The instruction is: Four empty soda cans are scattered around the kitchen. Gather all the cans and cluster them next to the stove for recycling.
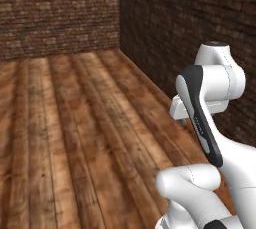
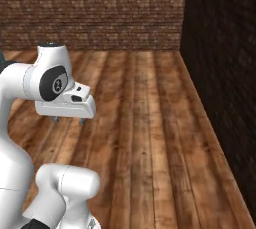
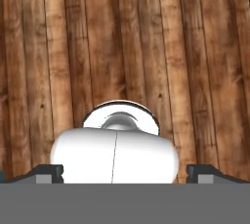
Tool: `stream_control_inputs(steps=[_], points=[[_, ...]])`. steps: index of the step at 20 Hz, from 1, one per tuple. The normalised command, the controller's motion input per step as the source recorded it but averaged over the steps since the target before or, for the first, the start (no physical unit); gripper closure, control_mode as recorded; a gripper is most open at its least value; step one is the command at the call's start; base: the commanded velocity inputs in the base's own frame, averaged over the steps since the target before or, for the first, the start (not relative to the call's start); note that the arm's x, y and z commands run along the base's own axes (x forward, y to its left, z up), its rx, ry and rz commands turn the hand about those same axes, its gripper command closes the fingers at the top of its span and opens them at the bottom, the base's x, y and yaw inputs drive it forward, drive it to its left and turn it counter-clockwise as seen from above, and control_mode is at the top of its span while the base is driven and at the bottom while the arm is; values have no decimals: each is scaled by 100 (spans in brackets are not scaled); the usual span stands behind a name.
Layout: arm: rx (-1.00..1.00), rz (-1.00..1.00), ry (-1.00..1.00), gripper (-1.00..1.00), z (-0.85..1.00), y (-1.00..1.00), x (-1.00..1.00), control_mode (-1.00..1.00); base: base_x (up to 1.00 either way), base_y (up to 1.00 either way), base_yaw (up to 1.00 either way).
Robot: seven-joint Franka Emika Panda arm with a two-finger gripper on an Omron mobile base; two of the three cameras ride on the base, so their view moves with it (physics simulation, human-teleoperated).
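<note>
Right of the gripper (image 2: 68, 120), in the right base view, bare wooden floor (image 2: 150, 148) of long brown planks running away toward a brick back wall (image 2: 100, 8). Hangs above those planks, well clear of them, pointing downward, hand level. Spread as wide as it goes: two short dark fingertips (image 2: 55, 119) stand far apart under the white hand, with only air between them. Holds nothing, touches nothing. Seen from the hand view, the same gripper (image 3: 125, 171) with one dark fingertip (image 3: 49, 171) near the left edge and the other near the right, and planks of the floor (image 3: 146, 47) directly below and beyond. In the left base view, the gripper (image 1: 186, 120) partly hidden behind the arm's dark link, floor (image 1: 75, 148) stretching out to its left and ahead. Right of the gripper, well away from it, a darker brick side wall (image 2: 220, 48) meeting the back wall in a corner ahead and to the right; same side wall (image 1: 175, 23) beyond the hand in the left base view.
</note>
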Motion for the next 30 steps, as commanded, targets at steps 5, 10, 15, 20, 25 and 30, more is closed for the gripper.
stream_control_inputs(steps=[5,10,15,20,25,30], points=[[0,0,0,-100,0,0,0,100,100,2,0],[0,0,0,-100,0,0,0,100,100,0,0],[0,0,0,-100,0,0,0,100,100,-2,0],[0,0,0,-100,0,0,0,100,100,-2,0],[0,0,0,-100,0,0,0,100,100,-9,0],[0,0,0,-100,0,0,0,100,100,-15,0]])
